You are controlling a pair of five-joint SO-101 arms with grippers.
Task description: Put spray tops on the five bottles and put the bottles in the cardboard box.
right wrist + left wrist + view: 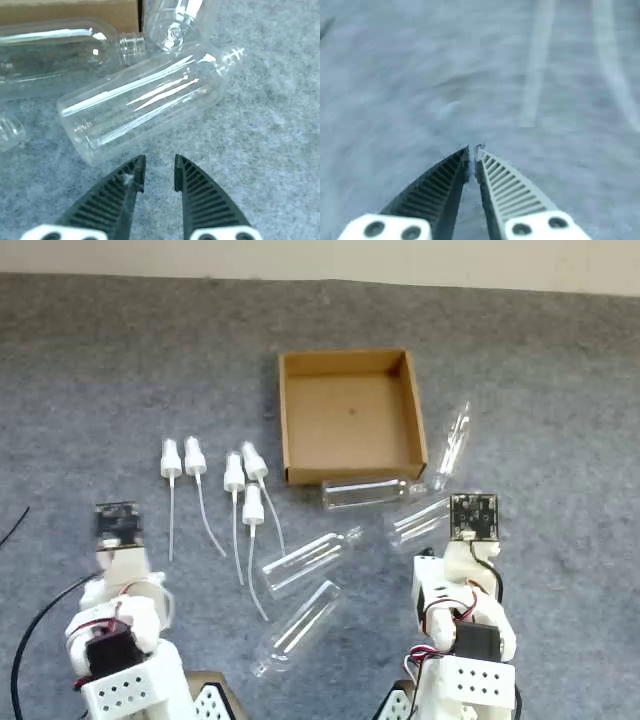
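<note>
Bottles begin just off the right gripper (159, 167), whose jaws stand a narrow gap apart and hold nothing. The nearest bottle (145, 100) lies on its side across their line, out from the front right corner of the cardboard box (350, 415). The left gripper (472, 152) has its jaws all but closed and empty, over bare grey mat (395, 75) well out from the box's front left corner.

That narrow gap looks thinner than the bottle's body, so an advance as the jaws stand would likely shove it, and a round bottle on its side should roll. A second bottle (50, 55) along the box's front wall and a third bottle (172, 22) off its right wall crowd it, so one nudge probably shifts all three. The spray tops (234, 473), left of the box's front, lie close together, and lifting one could drag a neighbour. A fourth bottle (310, 560) and a fifth bottle (297, 628) lie farther out from the box's front.

The right arm's wrist covers part of the nearest bottle in the high view. I cannot tell whether the crowded bottles touch, nor whether the pale streaks (537, 65) ahead of the left gripper are dip tubes.
</note>
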